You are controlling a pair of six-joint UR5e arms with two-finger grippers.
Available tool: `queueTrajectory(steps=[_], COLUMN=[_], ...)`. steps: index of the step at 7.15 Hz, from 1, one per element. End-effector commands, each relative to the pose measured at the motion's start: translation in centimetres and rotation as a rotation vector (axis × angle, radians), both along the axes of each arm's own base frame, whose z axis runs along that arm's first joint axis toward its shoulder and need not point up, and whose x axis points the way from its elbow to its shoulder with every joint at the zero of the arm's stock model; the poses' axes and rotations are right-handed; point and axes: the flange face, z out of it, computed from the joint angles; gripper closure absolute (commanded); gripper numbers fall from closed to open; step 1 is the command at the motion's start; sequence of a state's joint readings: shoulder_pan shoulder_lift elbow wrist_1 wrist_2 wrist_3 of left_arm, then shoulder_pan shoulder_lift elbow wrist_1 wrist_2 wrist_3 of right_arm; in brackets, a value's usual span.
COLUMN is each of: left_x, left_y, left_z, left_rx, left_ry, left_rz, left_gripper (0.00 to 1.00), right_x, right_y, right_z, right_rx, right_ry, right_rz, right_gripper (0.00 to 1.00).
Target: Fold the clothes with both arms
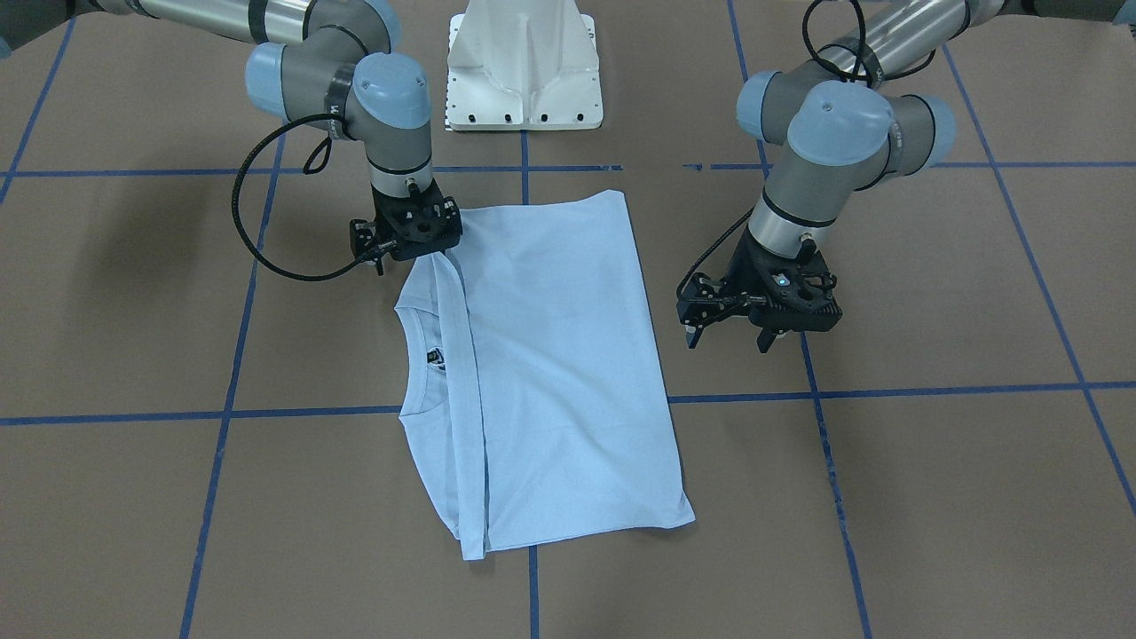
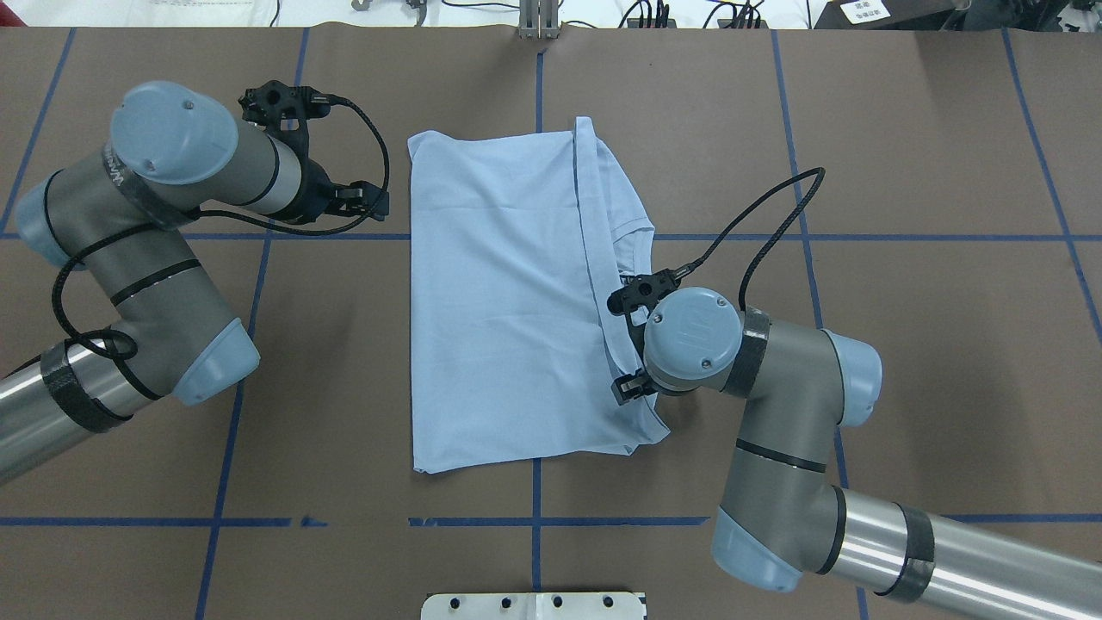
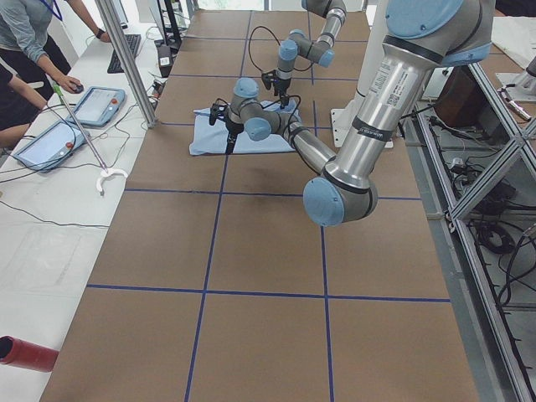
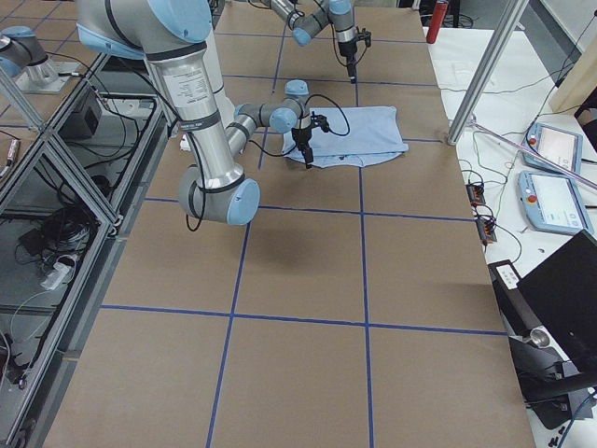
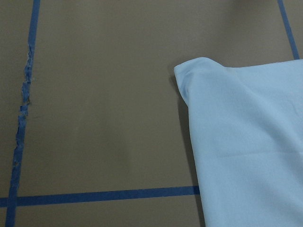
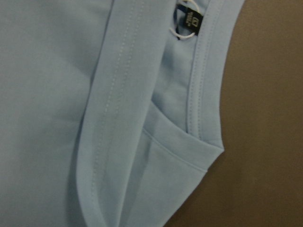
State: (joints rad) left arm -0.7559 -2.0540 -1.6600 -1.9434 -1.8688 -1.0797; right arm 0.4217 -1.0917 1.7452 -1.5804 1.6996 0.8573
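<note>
Left gripper [image 1: 728, 338] hangs spread wide, empty, beside the T-shirt [image 1: 559, 373]; right gripper [image 1: 419, 238] sits at its folded edge, grip impossible to tell

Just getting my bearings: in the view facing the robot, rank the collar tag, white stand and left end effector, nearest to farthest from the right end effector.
From the right end effector:
1. Collar tag, on the shirt, just camera-side of it.
2. White stand, behind it, top middle of the view.
3. Left end effector, across the shirt, beyond its opposite edge.
</note>
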Motion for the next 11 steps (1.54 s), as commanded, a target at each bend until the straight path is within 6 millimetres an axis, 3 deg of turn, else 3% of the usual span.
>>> queueTrajectory(steps=[1,2,4,5,6,8,9,11], left_x=[1.2,1.3,1.2,1.2,1.2,1.2,1.2,1.2], left_y=[0.8,0.9,1.0,1.0,0.9,0.9,0.9,0.9], left_z=[-0.6,-0.7,-0.9,-0.9,-0.8,-0.4,-0.4,0.1], left_rx=[-0.012,-0.009,-0.005,-0.005,-0.001,-0.002,-0.002,-0.005], left_ry=[0.014,0.014,0.017,0.017,0.014,0.008,0.008,0.002], left_rz=[0.008,0.01,0.011,0.011,0.015,0.017,0.017,0.019], left_gripper=[0.0,0.0,0.0,0.0,0.0,0.0,0.0,0.0], right_x=[4.7,7.3,7.9,6.5,3.0,-1.3,-2.8,-2.9], right_y=[-1.5,-1.2,-2.8,-4.1,-6.5,-12.2,-14.5,-15.8], right_z=[2.9,4.6,2.0,-0.4,-2.6,-5.5,-6.4,-6.0], right_rx=[0.01,0.028,0.027,0.03,0.028,0.014,0.003,-0.007], right_ry=[0.028,0.047,-0.001,-0.023,-0.019,0.005,0.025,0.045], right_rz=[0.005,-0.01,0.005,0.008,0.015,0.053,0.066,0.076], right_gripper=[0.0,0.0,0.0,0.0,0.0,0.0,0.0,0.0])
